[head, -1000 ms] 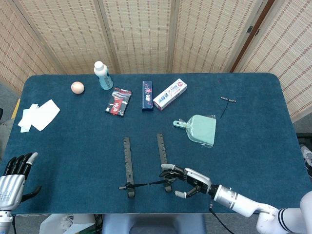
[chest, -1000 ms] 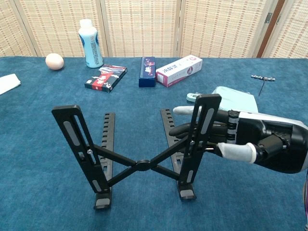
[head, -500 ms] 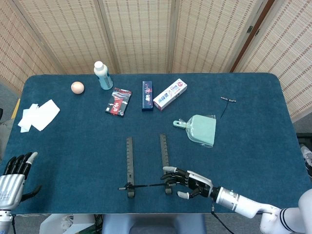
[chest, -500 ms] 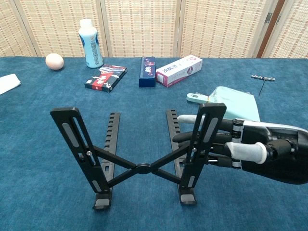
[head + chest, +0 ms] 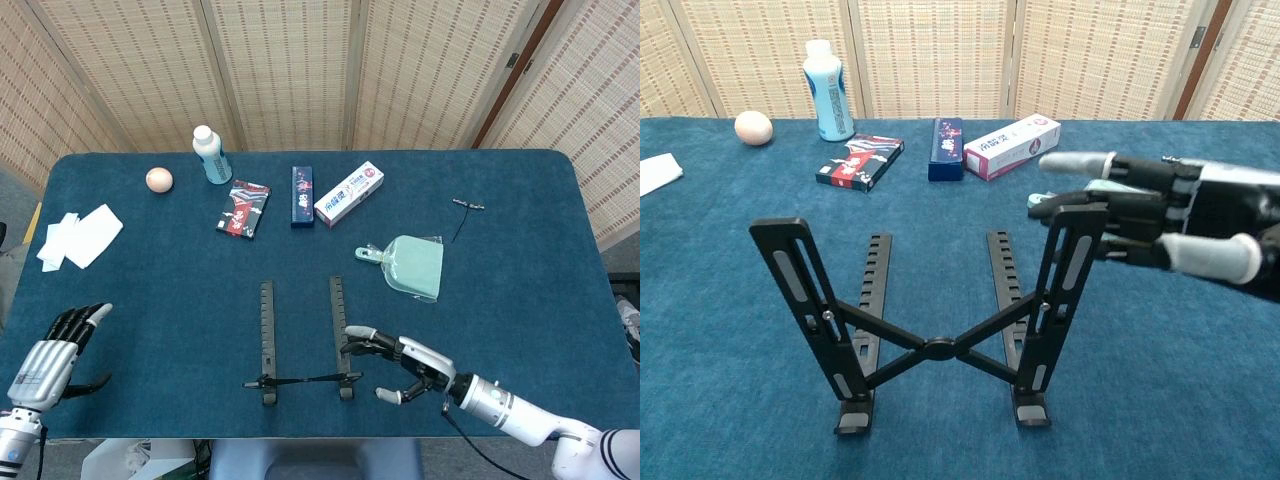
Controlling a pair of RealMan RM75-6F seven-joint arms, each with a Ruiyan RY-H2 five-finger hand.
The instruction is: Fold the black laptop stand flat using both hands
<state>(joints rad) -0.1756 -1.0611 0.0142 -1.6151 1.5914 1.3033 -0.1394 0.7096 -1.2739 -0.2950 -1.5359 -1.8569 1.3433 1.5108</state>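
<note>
The black laptop stand (image 5: 937, 348) stands unfolded near the table's front edge, two slotted uprights raised and joined by a crossed brace. From above it shows as two parallel rails (image 5: 336, 320). My right hand (image 5: 1160, 225) hovers just right of the top of the right upright, fingers stretched out and apart, holding nothing; whether the fingertips touch the upright is unclear. In the head view that right hand (image 5: 410, 362) lies beside the stand's right rail. My left hand (image 5: 55, 360) is far off at the front left corner, fingers extended, empty.
Behind the stand lies a mint dustpan (image 5: 412, 265). Along the back sit a bottle (image 5: 210, 155), an egg (image 5: 158, 179), a red-black packet (image 5: 243, 208), a dark blue box (image 5: 302, 195) and a white box (image 5: 349, 193). White papers (image 5: 82, 238) lie left, a small metal tool (image 5: 467, 205) right.
My right hand let go of the right upright, opened and rose level with its top. The stand's feet stay put. My left hand moved slightly inward toward the middle of the table.
</note>
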